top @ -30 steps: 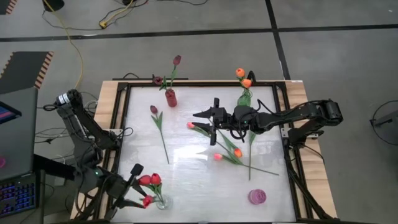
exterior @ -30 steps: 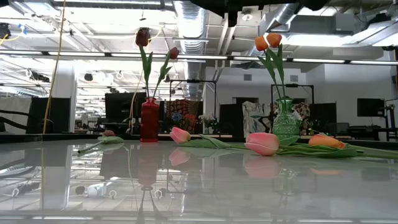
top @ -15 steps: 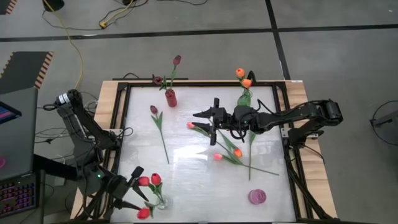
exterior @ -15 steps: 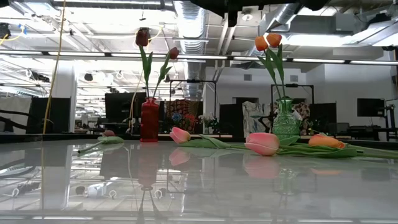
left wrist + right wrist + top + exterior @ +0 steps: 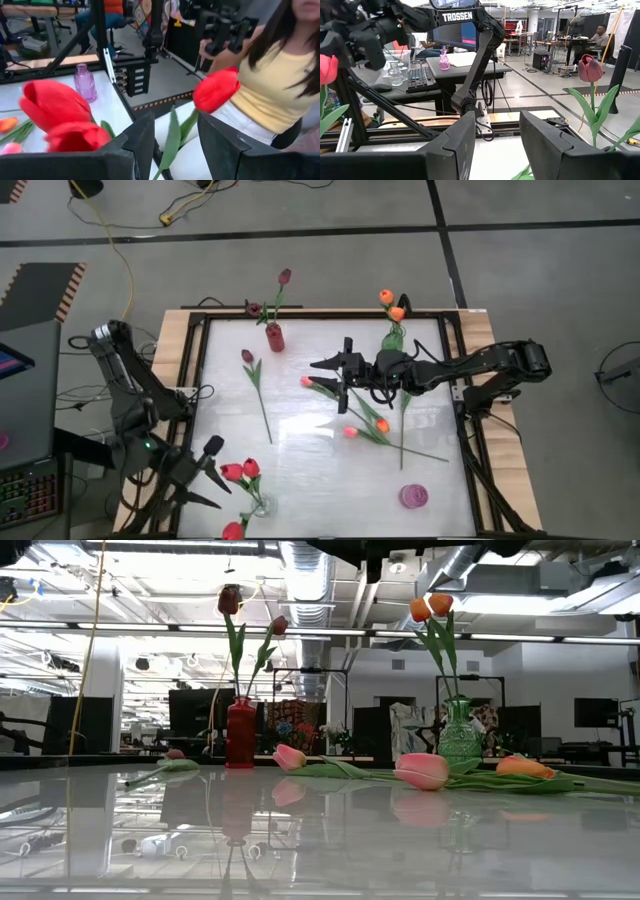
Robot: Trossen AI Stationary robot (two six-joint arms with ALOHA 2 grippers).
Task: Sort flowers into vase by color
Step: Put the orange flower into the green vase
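From above, the left hand (image 5: 205,465) sits at the near left corner of the glossy white desk (image 5: 300,450), its fingers spread and empty, just beside a small clear glass vase (image 5: 259,506) holding red artificial tulips (image 5: 241,471); one red head (image 5: 234,530) droops past the desk edge. The right hand (image 5: 340,370), fingers apart and holding nothing, hovers mid-desk over loose pink and orange tulips with thin green stems (image 5: 365,425). A lone maroon tulip (image 5: 248,358) lies left of centre.

At desk height, a slim red vase (image 5: 240,733) carries maroon tulips and a green glass vase (image 5: 460,733) carries orange ones; the polished surface mirrors them and looks slippery.

The left wrist view shows the red heads close up and a person in a yellow top beyond the desk.

The right wrist view shows a workshop with desks and monitors.

These flowers look light and floppy; taking the stem at mid-length seems safest.
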